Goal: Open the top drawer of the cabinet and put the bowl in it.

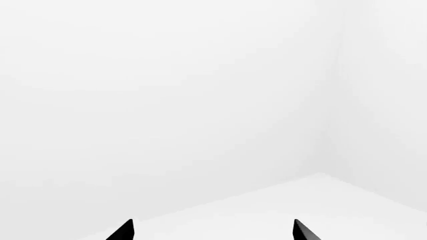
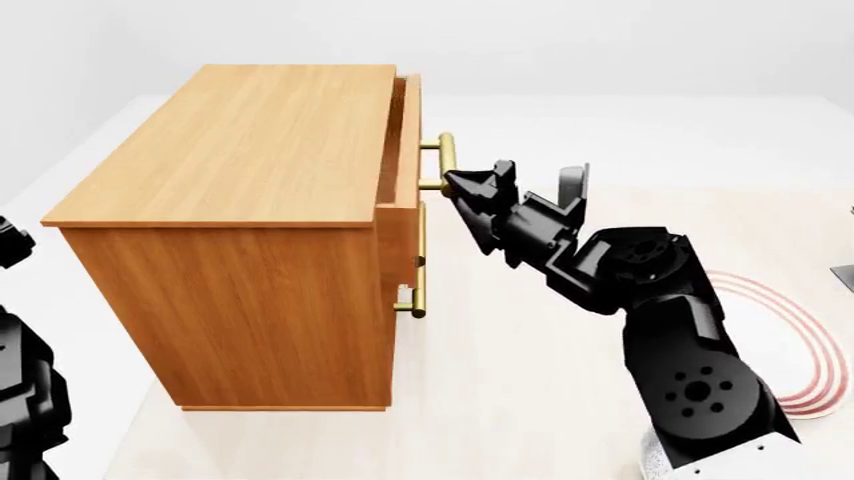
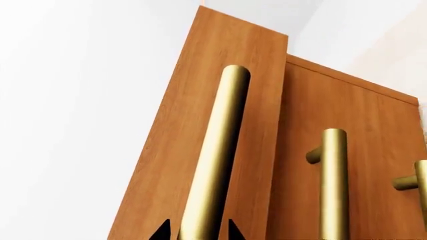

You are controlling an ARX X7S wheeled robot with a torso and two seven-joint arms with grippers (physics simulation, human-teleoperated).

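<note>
The orange-brown cabinet (image 2: 254, 150) stands at the left of the head view. Its top drawer (image 2: 411, 130) sticks out a little from the front. My right gripper (image 2: 461, 185) is at the drawer's brass bar handle (image 2: 446, 160). In the right wrist view the handle (image 3: 220, 150) runs between the two fingertips of the right gripper (image 3: 198, 231), which close on it. My left gripper (image 1: 213, 230) is open and empty, facing white walls. A speckled sliver (image 2: 651, 462) under my right arm may be the bowl, mostly hidden.
A white plate with red rim rings (image 2: 801, 350) lies on the floor at the right, behind my right arm. The two lower drawers (image 3: 373, 150) are shut, each with a brass handle (image 3: 333, 180). My left arm (image 2: 20, 380) is at the left edge, beside the cabinet.
</note>
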